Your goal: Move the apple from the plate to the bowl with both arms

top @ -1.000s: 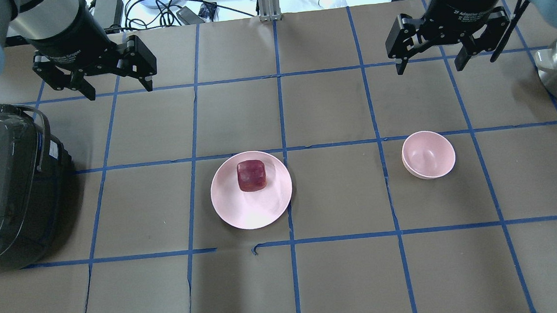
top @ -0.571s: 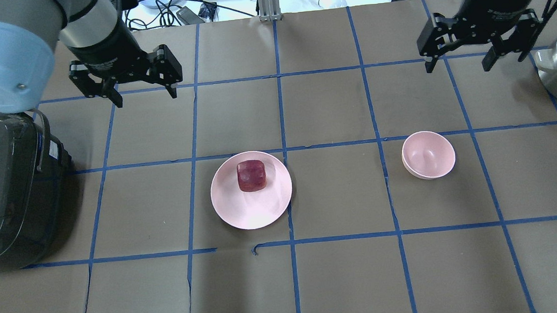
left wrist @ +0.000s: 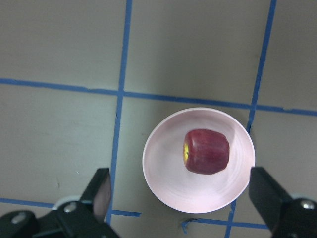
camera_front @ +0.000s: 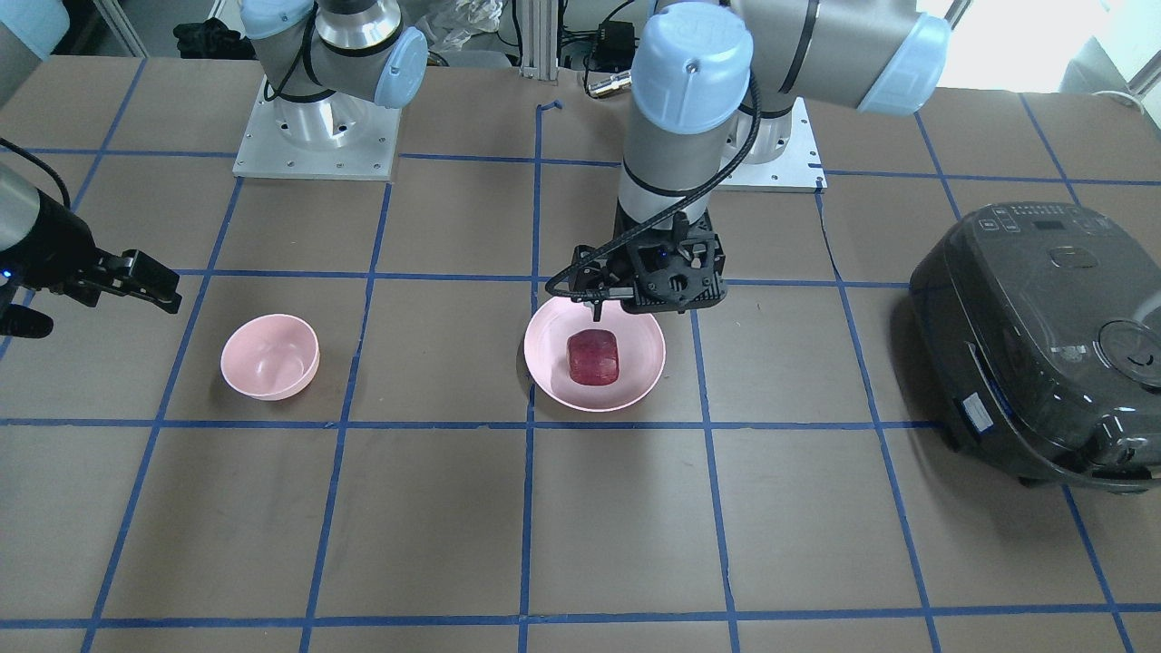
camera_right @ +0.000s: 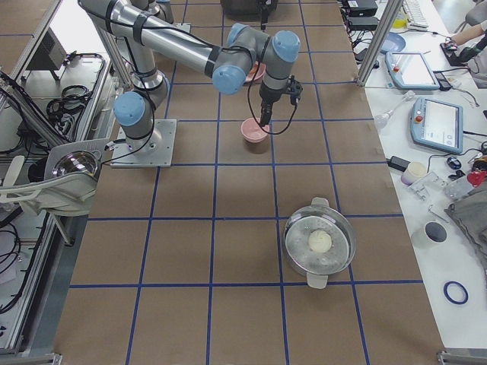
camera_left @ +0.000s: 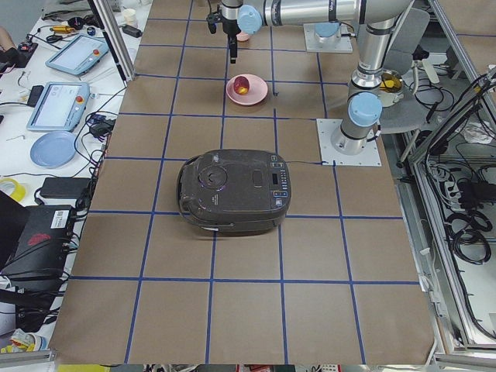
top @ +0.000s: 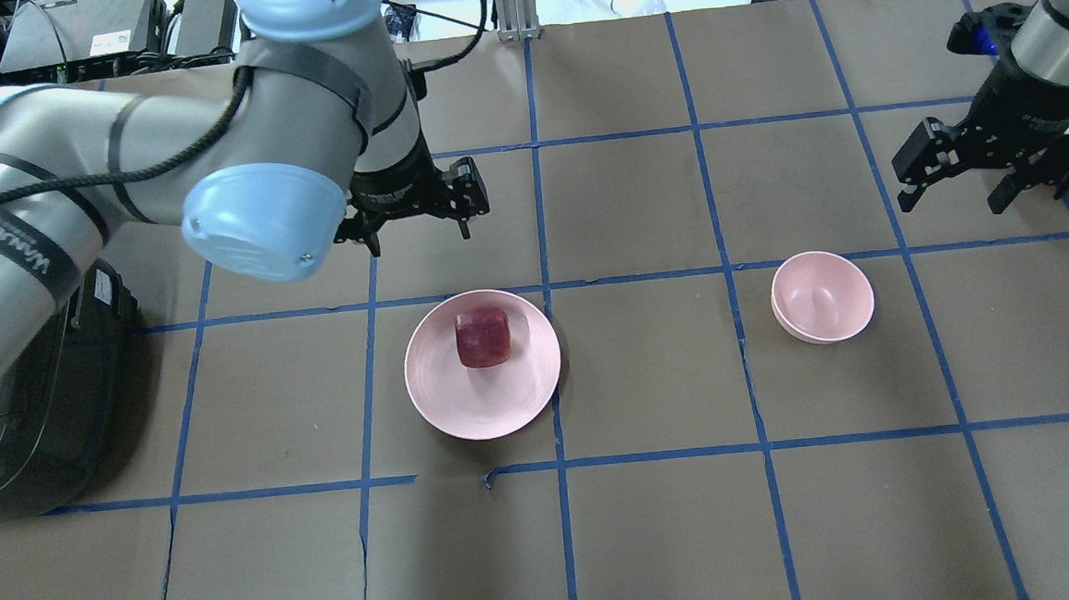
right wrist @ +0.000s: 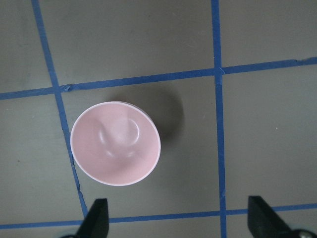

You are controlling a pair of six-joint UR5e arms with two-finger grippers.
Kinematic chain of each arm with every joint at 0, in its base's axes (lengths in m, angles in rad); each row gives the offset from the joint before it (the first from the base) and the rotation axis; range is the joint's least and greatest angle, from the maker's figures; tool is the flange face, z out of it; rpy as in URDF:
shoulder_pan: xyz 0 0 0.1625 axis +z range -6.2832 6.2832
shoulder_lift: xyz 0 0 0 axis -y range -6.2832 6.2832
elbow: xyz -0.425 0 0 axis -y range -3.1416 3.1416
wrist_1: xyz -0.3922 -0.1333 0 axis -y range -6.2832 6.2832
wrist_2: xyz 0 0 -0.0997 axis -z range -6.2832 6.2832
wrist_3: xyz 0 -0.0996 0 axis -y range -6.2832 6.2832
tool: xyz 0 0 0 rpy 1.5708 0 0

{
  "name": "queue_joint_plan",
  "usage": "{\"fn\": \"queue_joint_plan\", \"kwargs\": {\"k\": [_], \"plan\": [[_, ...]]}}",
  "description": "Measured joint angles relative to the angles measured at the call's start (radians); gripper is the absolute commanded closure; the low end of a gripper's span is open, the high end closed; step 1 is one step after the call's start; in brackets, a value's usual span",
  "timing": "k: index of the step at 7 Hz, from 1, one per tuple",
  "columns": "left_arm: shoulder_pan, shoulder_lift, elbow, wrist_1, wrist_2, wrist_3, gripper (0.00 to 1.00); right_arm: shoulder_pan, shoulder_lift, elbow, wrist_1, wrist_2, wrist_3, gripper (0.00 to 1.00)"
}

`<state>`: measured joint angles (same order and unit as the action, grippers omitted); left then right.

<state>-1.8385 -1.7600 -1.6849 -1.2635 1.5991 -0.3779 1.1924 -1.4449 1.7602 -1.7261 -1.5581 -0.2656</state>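
Apple (top: 483,337) sits on the plate (top: 467,406), off-centre, untouched. Your left gripper (top: 419,240) hangs high over the plate, fingers spread wide, gripping nothing. In its wrist view you see the apple below it, within the span of the two fingers and just ahead of the tips. Your right gripper (top: 950,206) is equally wide open and empty, up off the bench (top: 660,533). The bowl (top: 822,296) lies below and ahead of it, nearer one finger than the other.

Apple (top: 483,336) on plate (top: 467,406); bowl (top: 822,296) apart.
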Motion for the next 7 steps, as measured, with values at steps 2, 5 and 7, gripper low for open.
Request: {"fn": "queue_joint_plan", "kwargs": {"k": [2, 5, 7], "plan": [[-0.036, -0.064, -0.073, 0.076, -0.003, 0.007, 0.00, -0.005, 0.063, 0.100, -0.145, 0.001, 0.001, 0.00], [-0.070, -0.166, -0.107, 0.172, 0.000, 0.044, 0.00, -0.004, 0.130, 0.201, -0.257, 0.059, -0.005, 0.13], [-0.072, -0.210, -0.123, 0.229, 0.008, 0.079, 0.03, -0.004, 0.167, 0.213, -0.295, 0.089, -0.007, 0.73]]}}
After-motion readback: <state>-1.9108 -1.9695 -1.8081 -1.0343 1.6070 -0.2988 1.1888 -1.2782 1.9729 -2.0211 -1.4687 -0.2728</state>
